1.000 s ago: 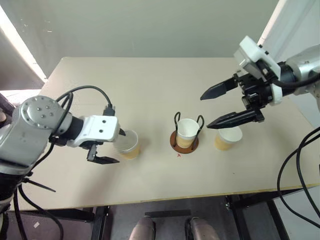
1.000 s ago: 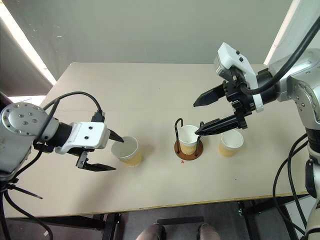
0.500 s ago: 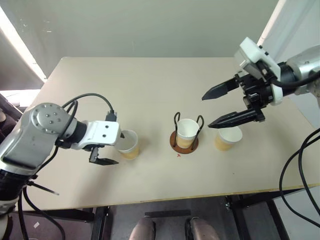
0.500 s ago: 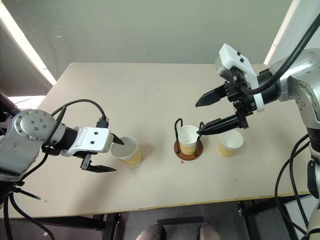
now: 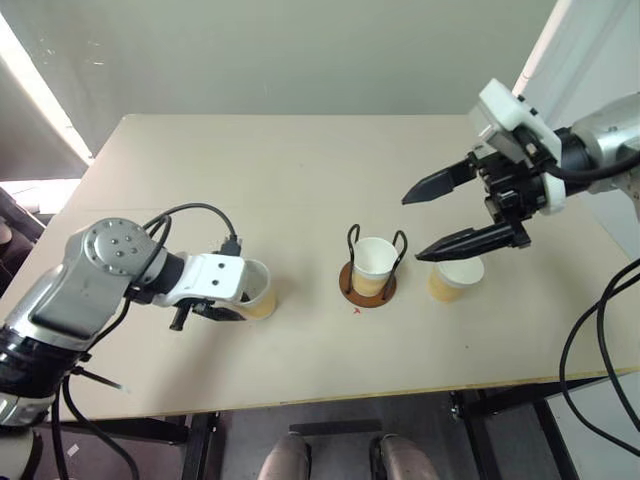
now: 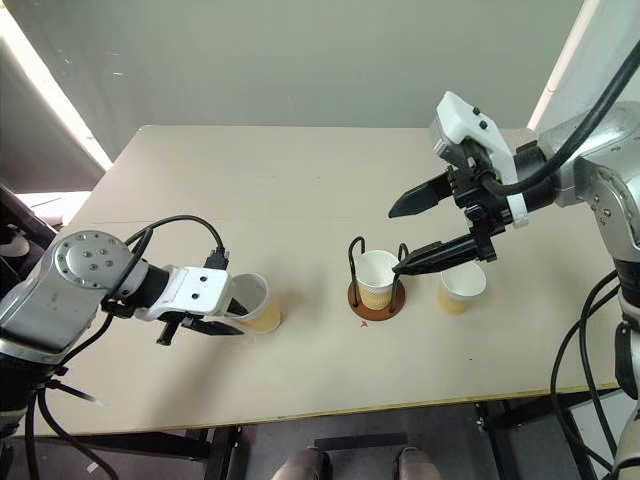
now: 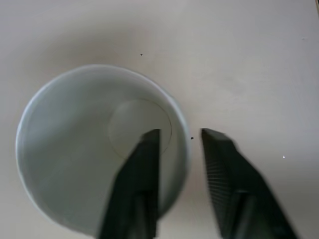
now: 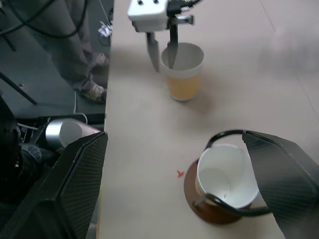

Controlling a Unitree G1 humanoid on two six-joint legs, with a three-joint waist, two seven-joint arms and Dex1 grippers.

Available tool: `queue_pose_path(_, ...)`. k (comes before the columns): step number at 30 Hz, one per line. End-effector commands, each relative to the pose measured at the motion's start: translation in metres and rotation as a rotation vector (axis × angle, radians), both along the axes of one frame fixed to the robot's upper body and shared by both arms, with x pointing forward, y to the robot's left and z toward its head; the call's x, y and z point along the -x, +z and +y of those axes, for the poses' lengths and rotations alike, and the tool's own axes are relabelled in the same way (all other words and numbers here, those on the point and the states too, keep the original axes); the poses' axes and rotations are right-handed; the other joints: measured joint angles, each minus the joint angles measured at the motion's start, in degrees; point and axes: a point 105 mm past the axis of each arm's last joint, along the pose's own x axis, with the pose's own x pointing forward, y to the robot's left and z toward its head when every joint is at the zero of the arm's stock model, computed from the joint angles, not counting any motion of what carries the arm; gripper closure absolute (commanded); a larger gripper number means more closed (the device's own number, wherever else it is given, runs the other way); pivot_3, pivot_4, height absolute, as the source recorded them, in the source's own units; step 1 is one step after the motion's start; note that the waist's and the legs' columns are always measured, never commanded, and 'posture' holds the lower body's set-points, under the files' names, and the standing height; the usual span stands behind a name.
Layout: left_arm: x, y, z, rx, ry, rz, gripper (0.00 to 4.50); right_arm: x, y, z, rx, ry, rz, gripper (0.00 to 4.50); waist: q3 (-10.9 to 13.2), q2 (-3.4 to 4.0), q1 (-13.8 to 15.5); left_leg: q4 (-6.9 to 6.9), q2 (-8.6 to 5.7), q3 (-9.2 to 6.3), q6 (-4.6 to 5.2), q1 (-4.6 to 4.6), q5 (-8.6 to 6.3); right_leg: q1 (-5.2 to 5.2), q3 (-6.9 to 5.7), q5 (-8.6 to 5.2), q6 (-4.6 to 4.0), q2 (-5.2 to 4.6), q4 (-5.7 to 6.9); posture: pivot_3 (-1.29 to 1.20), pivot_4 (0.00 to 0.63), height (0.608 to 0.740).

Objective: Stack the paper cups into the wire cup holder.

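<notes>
Left wrist view: the left pincer (image 7: 180, 142) is seen with one finger (image 7: 142, 169) inside a cup (image 7: 75, 159) and the other outside it, the cup's wall between them. The fingers stand close on either side of the wall, but a small gap is seen at the outer finger, so a firm grip cannot be told.

In the left eye view this cup (image 5: 256, 289) stands upright on the surface (image 5: 290, 180), on the robot's left, with the left pincer (image 5: 222, 300) at its near-left rim. A second cup (image 5: 373, 264) sits upright in the holder (image 5: 367, 283) near the middle of the surface, between the black wire loops, on the reddish-brown base. A small red mark is seen on the surface just in front of the holder. The third cup (image 5: 455, 276) stands upright just beside the holder, on the robot's right.

The right pincer (image 5: 455, 212) is held above the surface, over the cup in the holder and touching nothing; its fingers are spread wide and nothing is held.
</notes>
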Motion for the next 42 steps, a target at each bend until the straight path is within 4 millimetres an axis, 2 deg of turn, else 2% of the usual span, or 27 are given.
queue_pose_path(1,-0.002,0.006,-0.003,0.021,-0.027,-0.007,4.48,0.005,0.013,-0.002,-0.031,0.035,-0.059,0.0,-0.01,-0.01,0.0,0.0,0.0,0.0,0.0,0.01,0.0,0.0,0.0,0.02,0.04,0.0,0.0,0.0,0.15,0.74)
queue_pose_path(4,-0.007,0.011,-0.005,0.045,-0.026,-0.008,4.48,0.003,0.013,-0.002,-0.031,0.03,-0.067,0.0,-0.01,-0.01,0.01,0.0,0.0,0.0,0.0,0.01,0.0,0.0,0.0,0.04,0.06,0.0,0.02,0.0,0.15,0.74)
queue_pose_path(9,-0.012,0.036,-0.015,0.123,-0.032,-0.013,4.48,0.001,0.013,-0.002,-0.035,0.021,-0.07,0.0,-0.01,-0.01,0.02,0.02,0.01,0.0,-0.01,0.01,0.01,0.0,-0.01,0.07,0.13,0.0,0.04,0.0,0.15,0.74)
queue_pose_path(15,-0.024,0.09,-0.048,0.279,-0.101,-0.033,4.48,-0.001,0.008,-0.007,-0.029,-0.013,-0.063,0.0,-0.01,-0.02,0.21,0.16,0.0,-0.01,-0.01,-0.08,0.0,0.02,-0.04,0.13,0.22,-0.01,0.0,0.0,0.15,0.74)
queue_pose_path(21,-0.035,0.128,-0.086,0.348,-0.224,-0.075,4.48,-0.009,-0.001,-0.02,-0.007,-0.1,-0.068,0.0,-0.02,-0.01,0.27,0.3,-0.01,-0.01,0.02,-0.18,-0.01,0.05,-0.02,0.23,0.39,-0.04,-0.08,0.0,0.15,0.74)
queue_pose_path(24,-0.036,0.142,-0.107,0.388,-0.298,-0.079,4.48,-0.013,-0.004,-0.032,0.002,-0.174,-0.073,0.0,-0.02,-0.01,0.32,0.36,-0.01,0.0,0.07,-0.26,-0.04,0.06,-0.01,0.3,0.52,-0.04,-0.2,0.0,0.15,0.74)
queue_pose_path(32,-0.038,0.158,-0.14,0.41,-0.429,-0.088,4.48,-0.004,-0.003,-0.041,0.005,-0.225,-0.081,0.0,-0.01,0.0,0.49,0.71,0.03,0.02,0.19,-0.6,-0.12,0.02,0.04,0.47,0.86,-0.07,-0.47,0.0,0.15,0.74)
queue_pose_path(42,-0.042,0.139,-0.164,0.371,-0.524,-0.031,4.48,0.004,0.003,-0.048,-0.011,-0.297,-0.107,0.0,-0.01,0.0,0.83,0.89,-0.03,0.08,0.35,-0.64,-0.2,0.05,0.13,0.58,1.12,-0.09,-0.48,0.0,0.15,0.74)
